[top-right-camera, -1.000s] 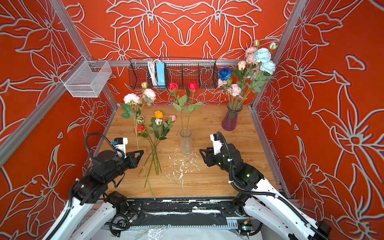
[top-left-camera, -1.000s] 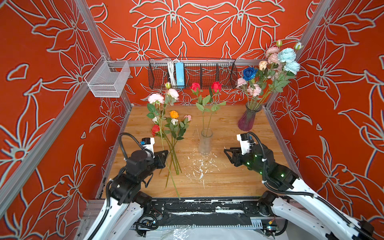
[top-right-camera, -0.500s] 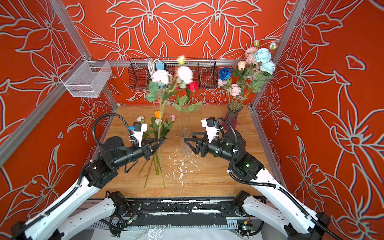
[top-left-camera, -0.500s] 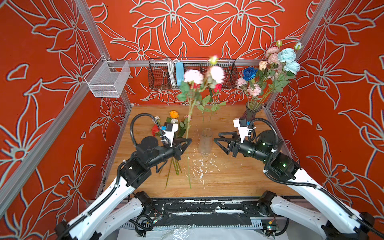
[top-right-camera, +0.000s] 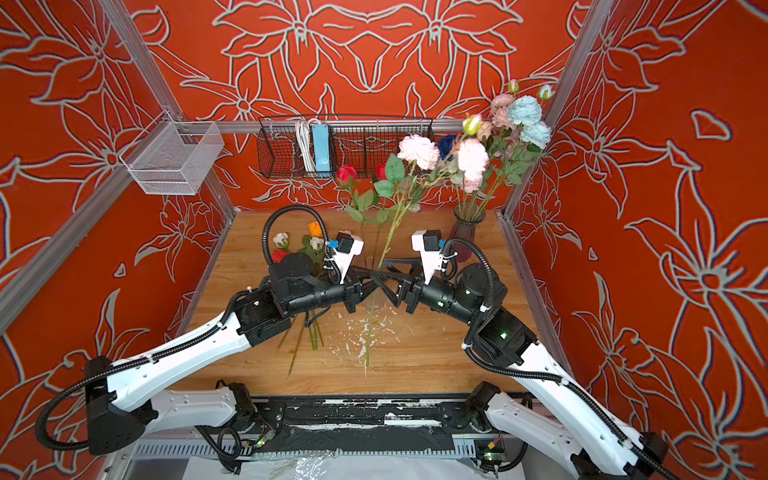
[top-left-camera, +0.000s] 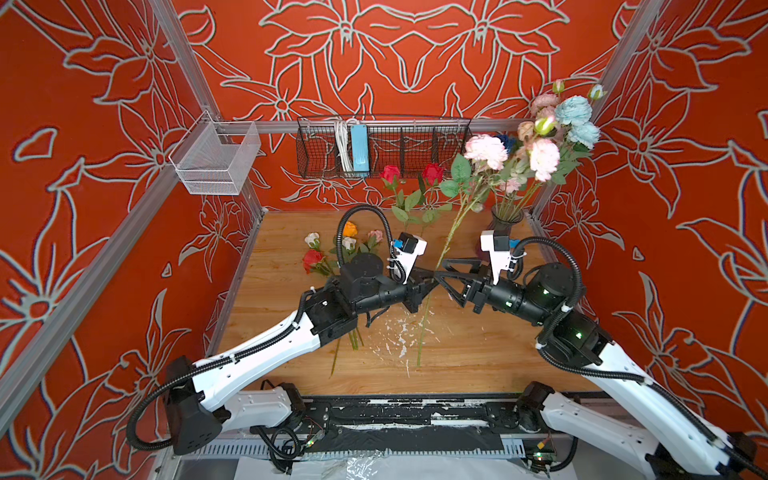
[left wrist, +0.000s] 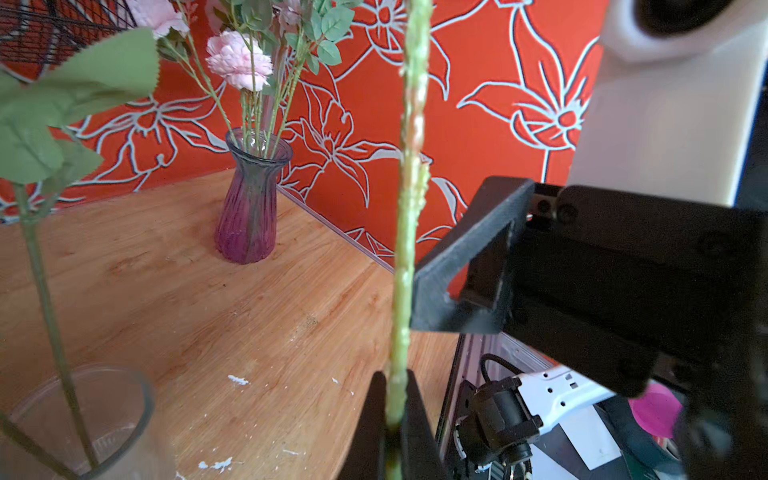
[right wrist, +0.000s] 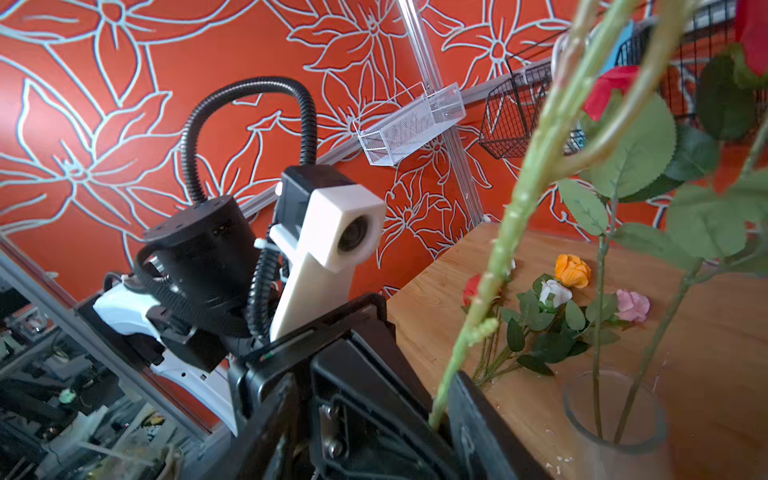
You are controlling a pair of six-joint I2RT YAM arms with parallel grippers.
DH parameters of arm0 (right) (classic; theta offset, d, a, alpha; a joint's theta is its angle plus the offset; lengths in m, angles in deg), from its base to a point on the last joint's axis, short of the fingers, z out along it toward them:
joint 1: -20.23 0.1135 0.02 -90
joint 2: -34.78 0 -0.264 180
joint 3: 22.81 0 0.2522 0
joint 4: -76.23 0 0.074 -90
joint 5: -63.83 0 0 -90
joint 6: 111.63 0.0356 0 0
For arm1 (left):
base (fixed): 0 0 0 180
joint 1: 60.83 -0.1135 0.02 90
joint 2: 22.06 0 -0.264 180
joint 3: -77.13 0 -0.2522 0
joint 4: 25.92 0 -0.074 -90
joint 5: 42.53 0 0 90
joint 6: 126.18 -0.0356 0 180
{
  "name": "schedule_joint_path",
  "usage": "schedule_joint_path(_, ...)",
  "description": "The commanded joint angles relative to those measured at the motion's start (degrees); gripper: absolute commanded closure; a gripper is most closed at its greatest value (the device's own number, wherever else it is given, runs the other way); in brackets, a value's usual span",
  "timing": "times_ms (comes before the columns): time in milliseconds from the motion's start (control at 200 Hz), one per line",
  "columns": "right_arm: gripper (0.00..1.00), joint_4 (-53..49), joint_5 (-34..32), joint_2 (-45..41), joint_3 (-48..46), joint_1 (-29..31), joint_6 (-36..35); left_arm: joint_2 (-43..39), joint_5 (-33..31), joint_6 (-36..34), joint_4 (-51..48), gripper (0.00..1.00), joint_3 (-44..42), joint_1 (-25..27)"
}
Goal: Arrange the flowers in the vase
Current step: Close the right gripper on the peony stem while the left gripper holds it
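Peony stem [left wrist: 405,208] sits clenched in left hand [left wrist: 395,386], right hand [top-left-camera: 444,276] released beside it. Letting go before right grips would drop it.

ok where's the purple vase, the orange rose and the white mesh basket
purple vase [left wrist: 247,216], left wrist view, ribbed belly
orange rose [right wrist: 572,271], right wrist view, bloom
white mesh basket [top-left-camera: 208,178], a top view, left wall

Two vases [left wrist: 247,216], two wall baskets [top-left-camera: 216,160], two arms [top-left-camera: 257,357]
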Motion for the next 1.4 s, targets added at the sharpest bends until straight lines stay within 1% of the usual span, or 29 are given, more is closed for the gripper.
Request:
schedule_joint_path(0,0.45,1.84,-4.61,0.38,0.35,0.13,0.29,0.19,-1.11,-0.85,5.18,1.00,1.49,1.22)
schedule_joint_path(50,0.47,1.26,-6.17,0.49,0.47,0.13,0.35,0.41,-1.24,-0.84,5.22,1.00,1.57,1.55)
schedule_joint_path(110,0.53,0.94,-7.39,0.50,0.26,0.13,0.41,0.40,-1.63,-0.99,4.91,1.00,1.57,1.91)
schedule_joint_path(195,0.59,0.68,-7.79,0.24,-0.22,0.16,0.11,-0.06,-2.59,-1.44,5.01,1.00,0.89,2.28)
schedule_joint_path(255,0.62,-0.35,-8.78,0.01,0.03,0.13,0.37,-0.27,-3.25,-1.68,4.59,1.00,0.70,2.44)
schedule_joint_path(320,0.63,-0.28,-9.69,-0.35,-0.01,0.14,0.38,-0.60,-3.29,-2.11,5.13,1.00,0.44,2.44)
schedule_joint_path(365,0.71,-0.27,-10.41,-0.37,0.12,0.13,0.29,-0.65,-3.09,-2.23,5.47,1.00,0.43,2.45)
schedule_joint_path(445,0.77,-0.86,-10.27,0.47,0.92,0.13,-0.18,-0.29,-2.33,-2.40,5.66,1.00,0.75,2.53)
schedule_joint_path(630,0.79,0.20,-8.92,1.61,0.74,0.14,0.28,-0.13,-2.29,-2.98,5.65,1.00,0.36,2.58)
schedule_joint_path(701,0.75,0.89,-8.79,2.29,0.77,0.13,0.36,-0.15,-2.37,-3.27,5.16,1.00,0.43,2.63)
schedule_joint_path(741,0.75,0.70,-8.69,2.70,1.17,0.14,0.50,-0.29,-2.17,-3.45,5.11,1.00,0.43,2.58)
schedule_joint_path(811,0.80,1.46,-7.84,3.49,1.31,0.13,0.91,-0.61,-2.39,-3.54,5.43,1.00,0.02,2.63)
schedule_joint_path(861,0.93,2.01,-7.27,3.97,1.38,0.13,1.18,-0.78,-2.58,-3.70,5.54,1.00,-0.38,2.63)
schedule_joint_path(906,0.99,1.84,-6.74,4.20,1.57,0.13,1.08,-0.90,-2.72,-3.96,5.44,1.00,-0.51,2.63)
schedule_joint_path(931,1.00,1.84,-6.60,4.29,1.62,0.13,1.08,-1.06,-2.90,-4.25,5.35,1.00,-0.66,2.60)
schedule_joint_path(1101,1.00,3.82,-6.53,4.32,-0.01,0.13,2.27,-2.18,-5.18,-5.10,5.31,1.00,-2.10,2.58)
schedule_joint_path(1176,1.00,3.06,-7.34,4.22,0.39,0.14,1.47,-2.63,-5.69,-5.75,4.44,0.79,-2.26,2.63)
schedule_joint_path(1226,1.00,2.51,-8.08,4.05,0.83,0.13,0.96,-3.13,-6.54,-6.17,3.23,0.55,-2.14,2.56)
schedule_joint_path(1256,1.00,2.12,-8.60,3.96,1.27,0.13,0.68,-3.70,-7.28,-6.39,2.15,0.45,-2.19,2.56)
schedule_joint_path(1341,1.00,0.61,-9.56,3.69,2.72,0.13,-0.30,-6.12,-10.18,-7.82,-1.38,0.32,-2.76,2.63)
schedule_joint_path(1396,1.00,-0.18,-10.37,3.51,3.68,0.13,-1.00,-8.81,-13.72,-8.11,-3.62,0.29,-3.97,2.63)
